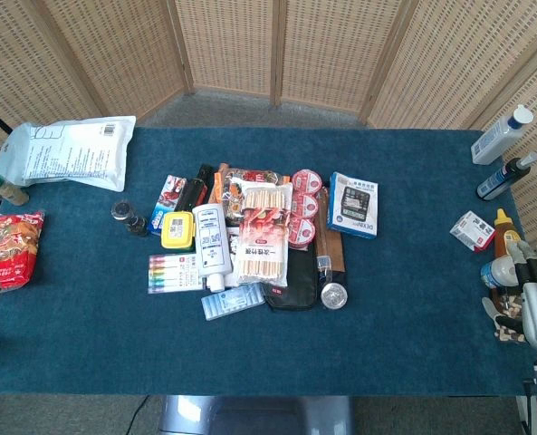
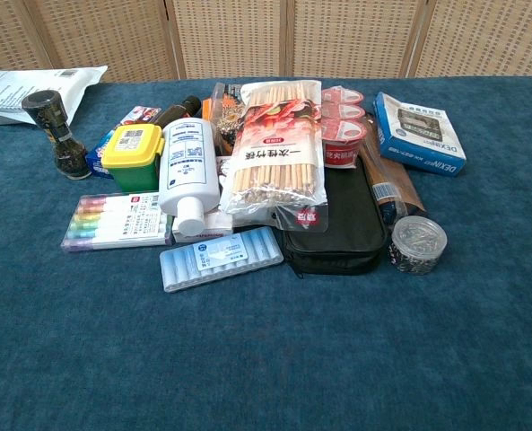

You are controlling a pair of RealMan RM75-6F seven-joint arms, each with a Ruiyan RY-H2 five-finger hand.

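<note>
Head view: a blue cloth table (image 1: 404, 335) with a heap of goods at centre and loose things along both edges.
Right hand (image 1: 524, 294): at 4 o'clock on the table's edge, fingers spread and pointing up the picture, gripping nothing; its fingertips lie just beside a small clear bottle (image 1: 494, 273).
Small clear bottle: at 4 o'clock, lying on the cloth, blue cap toward the heap.
Yellow-capped bottle (image 1: 507, 233): just above the hand, at 3 o'clock.
Red and white box (image 1: 473, 230): just beside the yellow-capped bottle, on its heap side.
Dark spray bottle (image 1: 506, 176): at 2 o'clock, with a white bottle (image 1: 500, 135) above it.
Left hand: only its fingertips show, at the left edge of the head view, so I cannot tell its state.
Heap: a chopstick packet (image 2: 274, 148) lies over a black case (image 2: 337, 235); a white lotion bottle (image 2: 189, 171) lies at its 9 o'clock side.
Marker set (image 2: 116, 221): at 8 o'clock of the heap.
Round tin (image 2: 418, 243): at 4 o'clock of the heap.
Snack bag (image 1: 11, 250): at 9 o'clock on the table.
</note>
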